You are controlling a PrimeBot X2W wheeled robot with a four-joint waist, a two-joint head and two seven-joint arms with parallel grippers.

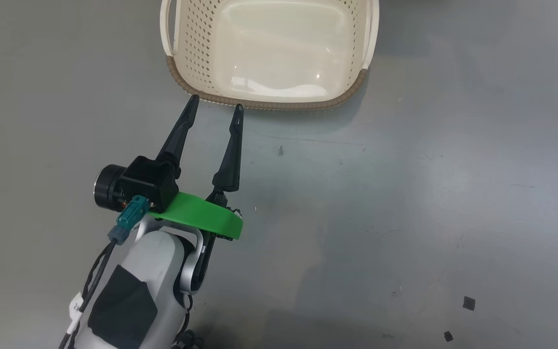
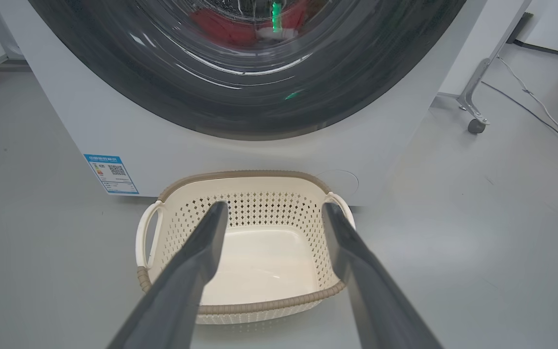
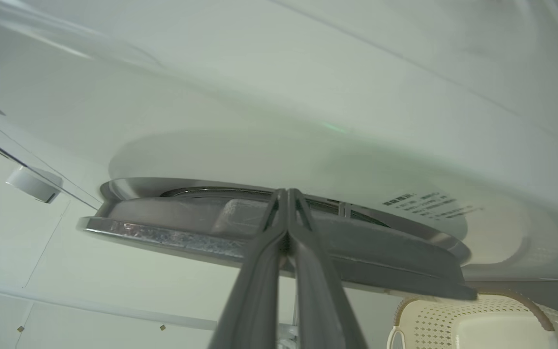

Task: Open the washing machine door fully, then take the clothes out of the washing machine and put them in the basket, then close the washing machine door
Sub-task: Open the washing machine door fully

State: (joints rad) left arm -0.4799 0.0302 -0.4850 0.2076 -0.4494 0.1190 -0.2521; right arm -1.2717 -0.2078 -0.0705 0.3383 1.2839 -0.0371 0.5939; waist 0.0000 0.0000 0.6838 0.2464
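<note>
Tally running: one basket (image 1: 269, 103), one washing machine (image 2: 211, 150), one door (image 2: 240, 118).
Just ahead of the left pincer (image 1: 216, 103) one basket is sitting with two handles (image 2: 146, 237); beyond it one washing machine is showing one door and one blue label (image 2: 111, 173); red clothes (image 2: 225, 31) are showing behind the glass, count unclear; two dark scraps (image 1: 469, 303) are lying off to the pincer's right.

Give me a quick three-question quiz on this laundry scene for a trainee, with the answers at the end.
1. True or false: the basket is full.
2. The left gripper is: A open, B shut on a handle, C shut on cloth.
3. Fill in: the red clothes show through the washing machine door, behind its ____.
Key: 1 false, it is empty; 2 A; 3 glass.
</note>
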